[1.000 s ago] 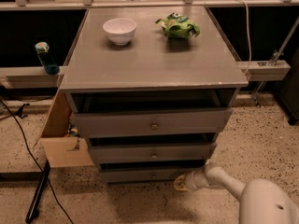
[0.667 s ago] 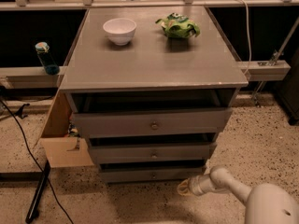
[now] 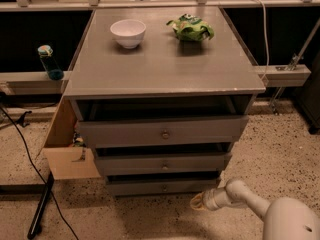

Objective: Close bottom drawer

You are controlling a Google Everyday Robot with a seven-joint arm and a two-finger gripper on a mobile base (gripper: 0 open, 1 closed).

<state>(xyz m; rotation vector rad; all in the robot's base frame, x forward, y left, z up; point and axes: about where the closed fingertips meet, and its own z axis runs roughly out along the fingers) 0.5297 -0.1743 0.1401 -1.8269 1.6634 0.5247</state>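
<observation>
The grey cabinet stood on a speckled floor, seen from above and in front. On its top, a white bowl sat near the back left corner and a crumpled green bag near the back edge, right of centre, the two well apart. Below the front edge, the top drawer stood pulled out, with a dark opening showing behind its front panel. The middle drawer stood out less far. The bottom drawer was the lowest of the three, just above the floor, with its slim front set back from the middle drawer's and a dark strip showing above it; its small round knob sat at the centre of the panel. The gripper hung low over the floor, just in front of the right end of the bottom drawer's front panel, with its pale tip pointing left. Whether it touched the panel could not be told, but it was partly open and still opening. The white arm ran from it toward the lower right corner of the view. An open cardboard box stood against the cabinet's left side. A blue bottle stood on a ledge farther left, and a black cable trailed across the floor.
</observation>
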